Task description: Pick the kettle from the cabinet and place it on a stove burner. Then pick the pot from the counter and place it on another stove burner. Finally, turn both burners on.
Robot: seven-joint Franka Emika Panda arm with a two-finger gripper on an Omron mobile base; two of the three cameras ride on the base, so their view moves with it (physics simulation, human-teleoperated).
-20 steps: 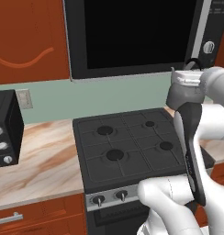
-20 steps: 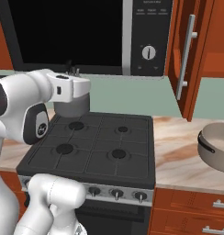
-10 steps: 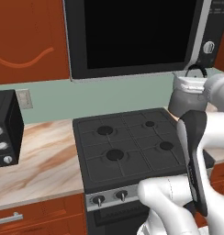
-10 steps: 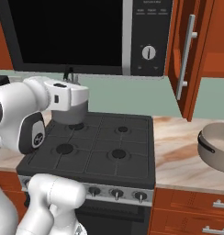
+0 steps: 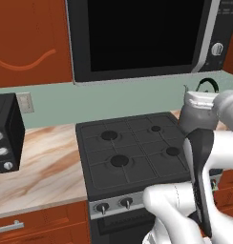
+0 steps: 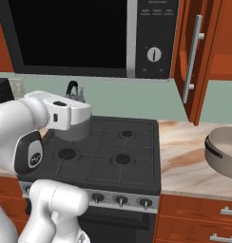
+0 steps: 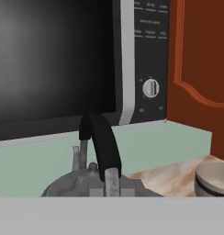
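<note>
Item: the kettle (image 7: 93, 183), small grey metal body with a black arched handle (image 7: 102, 144), currently hanging from the gripper (image 7: 111, 176), whose jaws are closing tight on the lower run of that handle so the body is dangling beneath the hand. Location relative to the cooktop (image 6: 106, 152): the kettle is riding above its left rear quarter in the right base view, its handle arch (image 6: 72, 88) poking up just behind the white hand housing; in the left base view the same arch (image 5: 206, 86) is showing above the hand at the cooktop's far right rear. Whether it is touching the grate cannot be told, since the hand is covering the body. Reason for the hold, as a judgement: gripping the handle is keeping the kettle upright and letting it settle base-first on a burner. Orientation: the kettle is sitting upright, vertical axis roughly plumb; the slim spout (image 7: 78, 156) is rising just left of the handle in the hand view, toward the green backsplash; the handle arch is running along the camera's line of sight. Outward from the cooktop: the microwave (image 6: 89, 38) is hanging above it; the pot (image 6: 225, 149) is waiting on the counter (image 6: 184, 152) to its right, well apart; the cabinet (image 6: 198, 57) door is standing open above that counter.
</note>
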